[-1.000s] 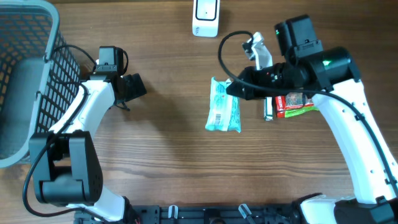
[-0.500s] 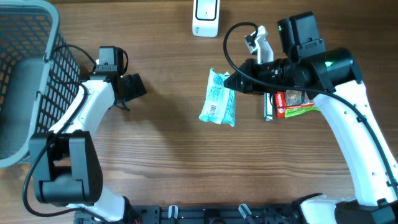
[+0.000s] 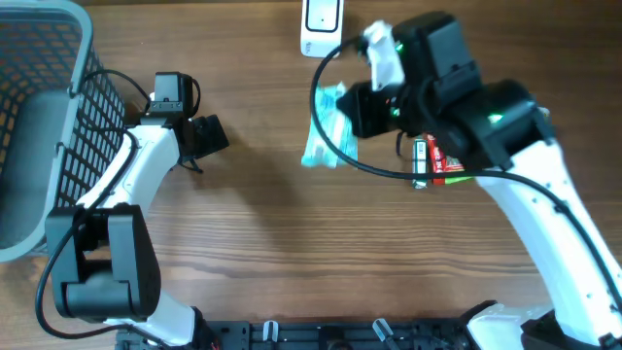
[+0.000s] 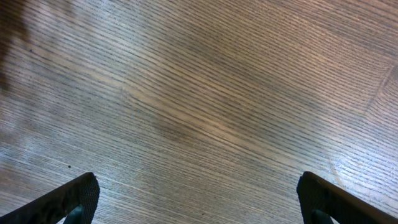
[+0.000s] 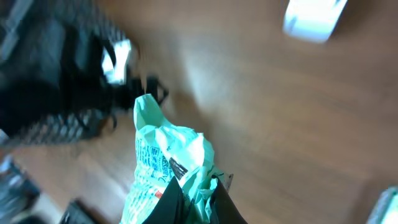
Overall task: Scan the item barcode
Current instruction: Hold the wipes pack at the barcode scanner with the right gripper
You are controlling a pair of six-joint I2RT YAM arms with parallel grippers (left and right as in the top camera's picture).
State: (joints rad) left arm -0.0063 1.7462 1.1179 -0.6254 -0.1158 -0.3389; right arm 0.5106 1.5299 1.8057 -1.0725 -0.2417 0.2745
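The item is a teal plastic packet (image 3: 323, 131) with printed text, hanging clear of the table with my right gripper (image 3: 352, 112) shut on its edge. In the right wrist view the packet (image 5: 163, 158) dangles crumpled from the gripper (image 5: 196, 186), a small dark label on its face. The white scanner (image 3: 322, 21) stands at the table's far edge, just beyond the packet, and shows blurred at the top right in the wrist view (image 5: 313, 18). My left gripper (image 3: 206, 136) rests open over bare wood (image 4: 199, 205), holding nothing.
A grey mesh basket (image 3: 44, 107) fills the left side beside the left arm. A red and green packet (image 3: 455, 163) and a slim dark tube (image 3: 420, 163) lie on the table under the right arm.
The right arm has lifted the teal packet off the table and carried it up and left, toward the scanner. The left arm has not moved.
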